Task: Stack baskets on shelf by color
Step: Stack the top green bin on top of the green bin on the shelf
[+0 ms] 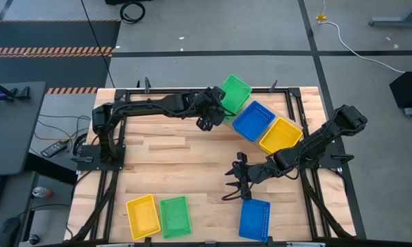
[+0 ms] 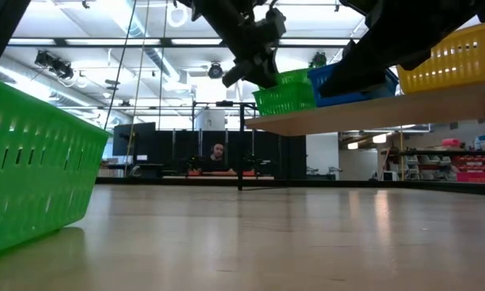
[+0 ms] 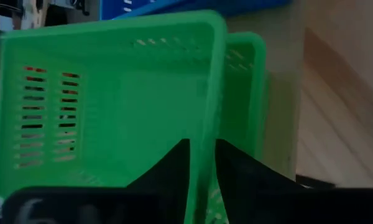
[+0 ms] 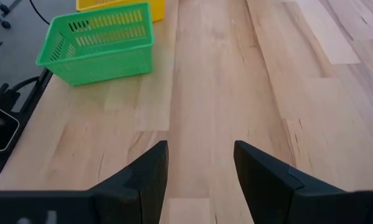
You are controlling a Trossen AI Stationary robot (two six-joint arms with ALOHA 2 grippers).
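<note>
On the tilted shelf (image 2: 372, 109) at the far right stand green baskets (image 1: 235, 92), a blue basket (image 1: 253, 120) and a yellow basket (image 1: 280, 134). In the left wrist view one green basket (image 3: 112, 99) sits inside a second one (image 3: 252, 93), askew. My left gripper (image 3: 202, 177) is at the green stack's near-left side, with a finger on either side of the upper basket's wall. My right gripper (image 4: 201, 174) hangs open over bare table, near a blue basket (image 1: 254, 218). My left gripper has one finger (image 3: 174, 168) inside the upper green basket and one (image 3: 242, 180) outside, with its side wall (image 3: 205, 149) in the narrow gap between them. The fingers slant down from the table's left. Whether they touch the wall I cannot tell.
A yellow basket (image 1: 142, 215) and a green basket (image 1: 174, 215) rest on their bottoms side by side at the table's near left. The black frame rails (image 1: 309, 206) run along the table's edges. A person sits far behind the table (image 2: 217, 153).
</note>
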